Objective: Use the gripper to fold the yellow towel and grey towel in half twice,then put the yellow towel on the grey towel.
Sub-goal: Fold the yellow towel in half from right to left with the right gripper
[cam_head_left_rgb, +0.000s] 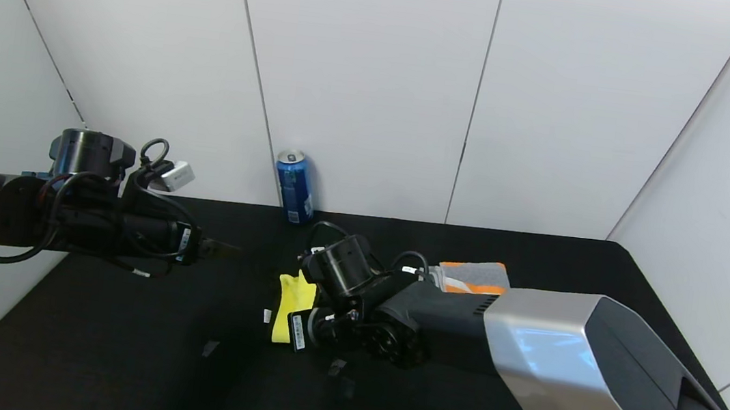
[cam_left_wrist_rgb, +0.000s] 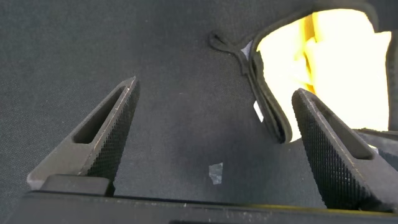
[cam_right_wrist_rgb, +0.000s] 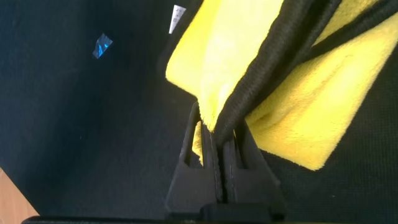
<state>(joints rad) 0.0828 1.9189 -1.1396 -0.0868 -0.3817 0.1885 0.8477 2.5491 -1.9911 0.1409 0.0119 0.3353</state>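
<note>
Black table (cam_head_left_rgb: pixel 114 355) with a yellow towel (cam_head_left_rgb: pixel 294 297) near its middle, pinched at a black-trimmed edge by the right claw (cam_right_wrist_rgb: pixel 219 140). Left claw (cam_head_left_rgb: pixel 222 248) hovers spread wide toward the left edge. Grey towel (cam_head_left_rgb: pixel 475 276) lies folded nearer the back edge, beyond the right arm.

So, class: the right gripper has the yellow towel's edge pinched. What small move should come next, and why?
Probably carry the pinched edge across and lay it down to finish a fold. The right gripper is shut on the black-trimmed edge of the yellow towel, which is lifted and bunched rather than flat. The left gripper hangs open beside it, holding nothing. The grey towel lies folded behind.
</note>
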